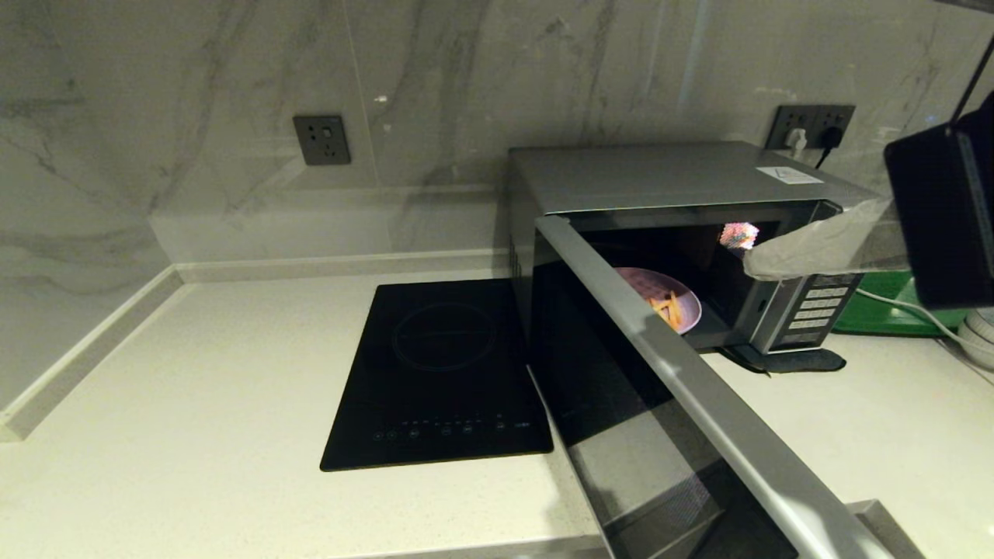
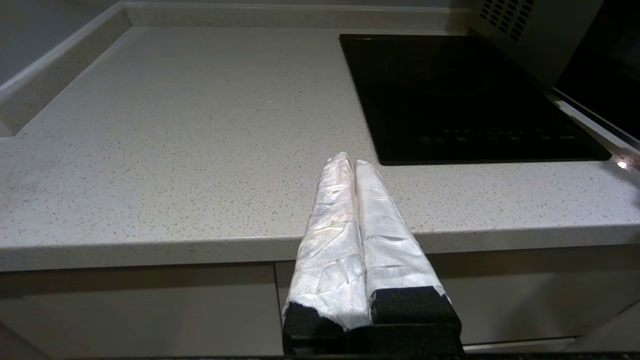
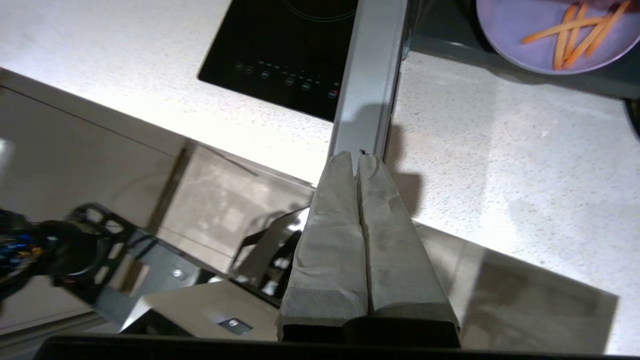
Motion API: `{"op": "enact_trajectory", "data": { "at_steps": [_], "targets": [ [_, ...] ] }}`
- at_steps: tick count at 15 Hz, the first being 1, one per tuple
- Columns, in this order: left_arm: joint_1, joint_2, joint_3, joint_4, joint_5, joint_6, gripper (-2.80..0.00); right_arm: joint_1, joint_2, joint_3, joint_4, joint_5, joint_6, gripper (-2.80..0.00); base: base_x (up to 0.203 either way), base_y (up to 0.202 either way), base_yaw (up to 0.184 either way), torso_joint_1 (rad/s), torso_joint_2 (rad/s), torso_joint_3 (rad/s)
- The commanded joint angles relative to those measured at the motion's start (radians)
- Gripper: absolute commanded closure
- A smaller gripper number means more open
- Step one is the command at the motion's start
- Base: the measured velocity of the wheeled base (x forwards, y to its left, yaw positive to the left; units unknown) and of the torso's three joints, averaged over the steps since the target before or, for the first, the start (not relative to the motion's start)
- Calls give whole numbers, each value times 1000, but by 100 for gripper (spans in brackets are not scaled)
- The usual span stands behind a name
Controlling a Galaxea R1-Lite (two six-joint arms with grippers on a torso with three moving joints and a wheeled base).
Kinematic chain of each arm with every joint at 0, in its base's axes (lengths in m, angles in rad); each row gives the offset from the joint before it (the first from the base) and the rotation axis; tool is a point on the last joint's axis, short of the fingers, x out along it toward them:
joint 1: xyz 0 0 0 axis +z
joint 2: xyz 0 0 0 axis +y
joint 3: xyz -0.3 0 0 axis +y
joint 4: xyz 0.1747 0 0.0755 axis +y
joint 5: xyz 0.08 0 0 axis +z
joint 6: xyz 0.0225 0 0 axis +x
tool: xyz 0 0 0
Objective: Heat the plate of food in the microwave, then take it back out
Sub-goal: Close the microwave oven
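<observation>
My right pincer, clenched and empty, hovers beside the open silver-grey microwave. The round lavender plate of orange fries sits inside. My left pincer rests clenched at the desk's near edge.

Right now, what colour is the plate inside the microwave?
Lavender-purple, with orange-yellow sticks on it. The plate of food shows best in the right wrist view, inside the open microwave.
</observation>
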Motion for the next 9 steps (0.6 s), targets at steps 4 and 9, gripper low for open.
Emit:
{"op": "enact_trajectory", "data": {
  "at_steps": [4, 9],
  "targets": [
    [0, 1, 0, 0, 1, -1, 0, 179, 30, 0, 17, -48, 38, 0, 0, 0, 0, 0, 0, 0],
    [0, 1, 0, 0, 1, -1, 0, 247, 30, 0, 209, -38, 159, 0, 0, 0, 0, 0, 0, 0]
  ]
}}
